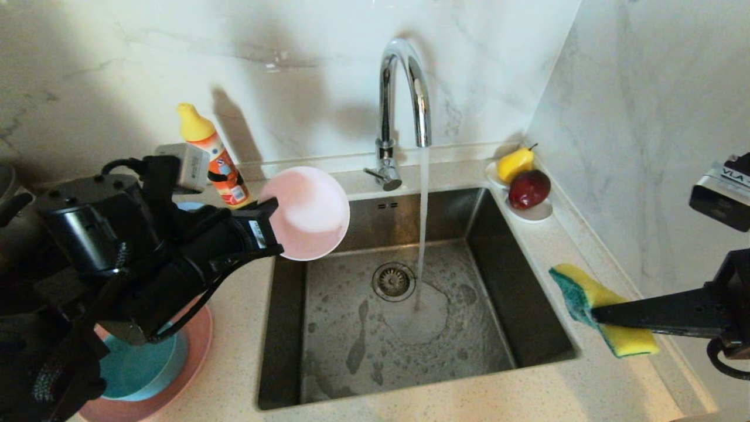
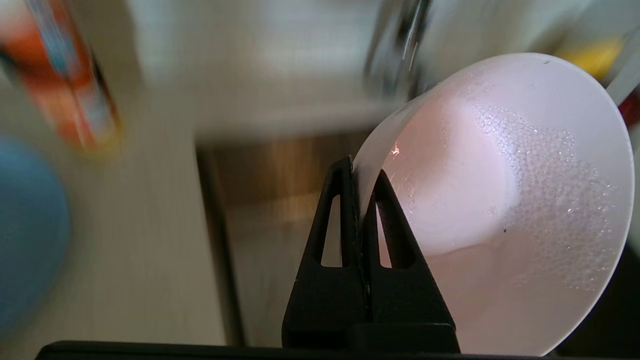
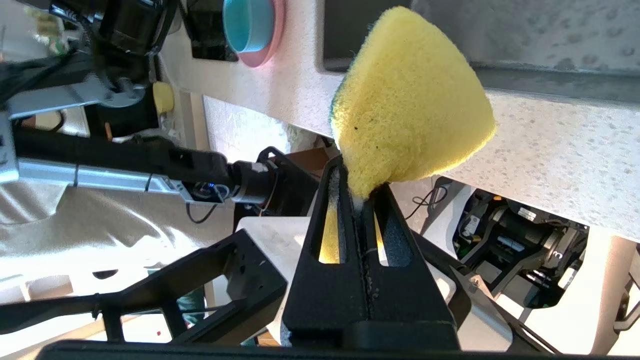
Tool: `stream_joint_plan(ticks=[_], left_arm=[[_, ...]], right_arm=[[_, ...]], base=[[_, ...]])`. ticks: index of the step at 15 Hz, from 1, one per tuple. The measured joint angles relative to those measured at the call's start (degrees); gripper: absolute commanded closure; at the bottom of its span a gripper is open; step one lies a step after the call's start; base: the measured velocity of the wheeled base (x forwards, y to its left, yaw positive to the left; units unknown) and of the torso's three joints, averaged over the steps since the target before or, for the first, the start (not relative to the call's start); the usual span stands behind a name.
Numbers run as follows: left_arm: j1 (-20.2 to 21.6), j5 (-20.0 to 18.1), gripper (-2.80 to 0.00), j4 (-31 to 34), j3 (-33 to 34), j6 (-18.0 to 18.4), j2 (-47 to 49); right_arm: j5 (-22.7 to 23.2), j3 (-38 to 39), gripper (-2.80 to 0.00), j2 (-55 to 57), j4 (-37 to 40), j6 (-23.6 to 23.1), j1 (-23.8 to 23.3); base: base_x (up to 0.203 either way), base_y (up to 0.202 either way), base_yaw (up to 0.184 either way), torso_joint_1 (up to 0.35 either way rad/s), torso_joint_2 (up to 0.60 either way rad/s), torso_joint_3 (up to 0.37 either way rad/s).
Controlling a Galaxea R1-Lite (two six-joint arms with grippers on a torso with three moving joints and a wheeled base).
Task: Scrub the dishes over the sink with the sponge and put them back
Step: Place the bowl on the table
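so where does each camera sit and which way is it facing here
Head: high on the robot, looking down at the sink; both arms show.
Left wrist: behind the left gripper, shut on the pale pink bowl.
Right wrist: behind the right gripper, shut on the sponge.
Head and left wrist views share the bowl.

Looked brushed steel in the sink [image 1: 504, 269], polished chrome on the faucet [image 1: 404, 76], porous foam in the sponge [image 3: 410, 100], speckled stone on the counter [image 1: 234, 346].
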Motion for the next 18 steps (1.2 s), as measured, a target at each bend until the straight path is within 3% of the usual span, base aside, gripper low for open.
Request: stream_joint_plan(ticks=[5, 9, 11, 18], left_arm=[[3.28, -1.26, 0.0, 41.13, -19.12, -14.4, -2.36], [12.21, -5.23, 0.0, 65.64, -33.28, -22.93, -3.23], [17.75, -5.49, 0.0, 71.58, -37.23, -26.09, -3.06], [33.87, -5.01, 0.0, 72.87, -46.33, -34.63, 1.01]], right_arm=[[0.29, 1.53, 0.0, -0.19, -0.4, -0.41, -3.18], [0.4, 1.95, 0.0, 0.12, -0.55, -0.45, -4.34], [0.35, 2.09, 0.0, 0.56, -0.66, -0.62, -4.43], [2.04, 4.07, 0.0, 1.27, -3.7, -0.67, -4.43]], base=[[0.0, 0.0, 0.0, 0.0, 0.0, 0.0], [0.0, 0.0, 0.0, 0.0, 0.0, 0.0], [0.0, 0.0, 0.0, 0.0, 0.0, 0.0], [0.0, 0.0, 0.0, 0.0, 0.0, 0.0]])
